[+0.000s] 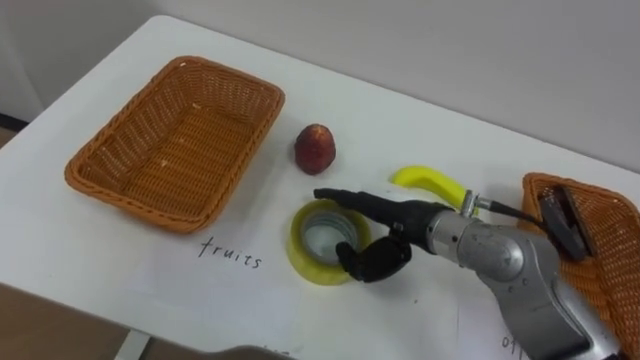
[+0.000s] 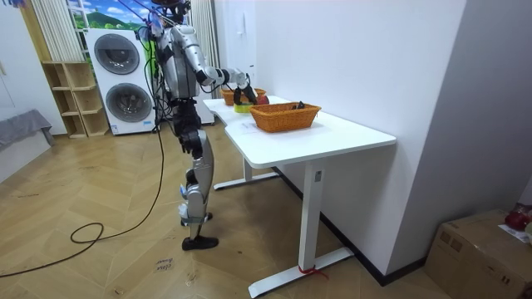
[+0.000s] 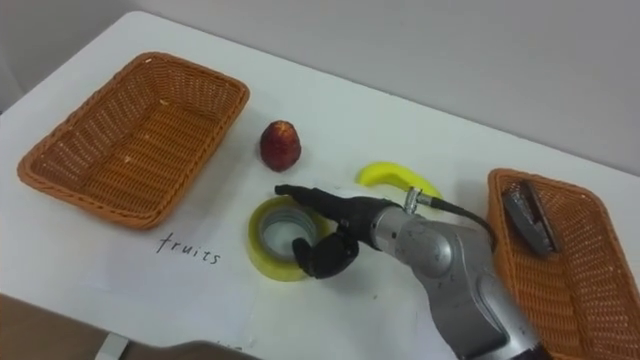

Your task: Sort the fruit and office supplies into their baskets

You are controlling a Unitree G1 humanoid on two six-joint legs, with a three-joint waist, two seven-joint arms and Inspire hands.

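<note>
While the robot stands upright at one long side of the white surface [image 1: 420, 90], with stacked washing machines [image 2: 125, 79] behind it in the room view, its right arm reaches out over the middle of the top. The right hand [image 1: 400, 215] sits on the right side of the yellow tape roll [image 1: 300, 250], which lies flat near the surface's near edge. The upper fingers [image 1: 345, 197] stretch across the roll's far rim, and the lower ones curl in against its near-right rim, with the hand open and not gripping the ring.

Just beyond the roll, apart from it, a red fruit [image 1: 315, 148] stands on the bare top. A yellow banana [image 1: 428, 180] lies to the right of the fruit, partly behind the wrist.

Toward the left edge an empty wicker basket [image 1: 75, 170] rests beside the fruit without touching it, with a handwritten label [image 1: 230, 250] on the surface at its near corner. At the right edge a second wicker basket [image 1: 615, 260] holds a dark clip-like item [image 1: 562, 222].
</note>
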